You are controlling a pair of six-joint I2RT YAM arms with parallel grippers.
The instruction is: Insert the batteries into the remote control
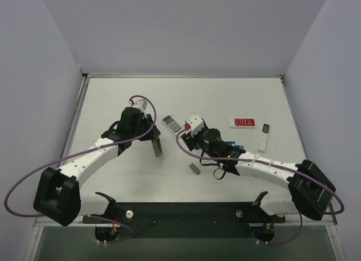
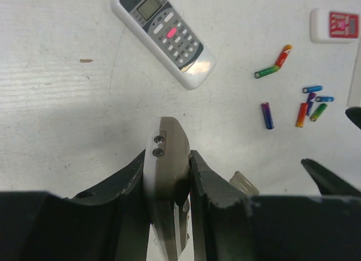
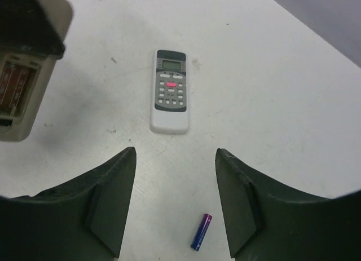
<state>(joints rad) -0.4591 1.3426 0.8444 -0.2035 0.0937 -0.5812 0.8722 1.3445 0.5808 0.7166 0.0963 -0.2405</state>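
Observation:
My left gripper is shut on the remote control, gripped by its long sides and held on edge, tan-grey back showing. The right wrist view shows its open battery compartment at the upper left. My right gripper is open and well above the table. A blue-purple battery lies on the table, seen between its fingers, untouched. Several more two-toned batteries lie scattered at the right of the left wrist view.
A second white remote with a grey keypad lies beyond both grippers. A red flat remote and a slim white remote lie at the right. The small grey cover plate lies near the front.

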